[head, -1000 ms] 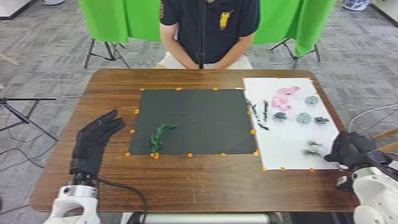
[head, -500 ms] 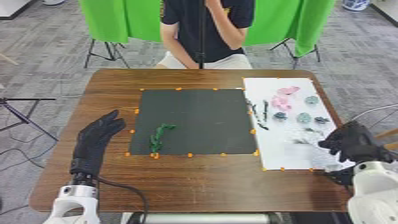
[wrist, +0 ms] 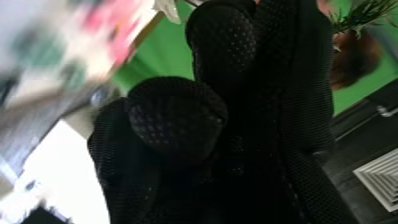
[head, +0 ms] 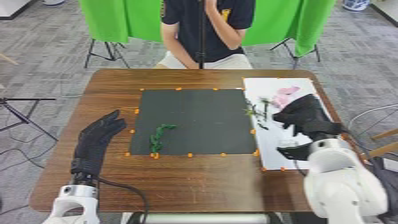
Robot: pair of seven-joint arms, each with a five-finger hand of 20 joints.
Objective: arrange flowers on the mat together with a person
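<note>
Wooden table (head: 213, 186), green sprig (head: 158, 136) on dark mat (head: 200, 117)

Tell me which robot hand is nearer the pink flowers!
Right. The right hand is close beside the pink flowers; the left hand is left of the dark mat.

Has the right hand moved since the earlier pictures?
Yes: the right hand has moved forward and left, farther over the white sheet, toward the dark mat.
</note>
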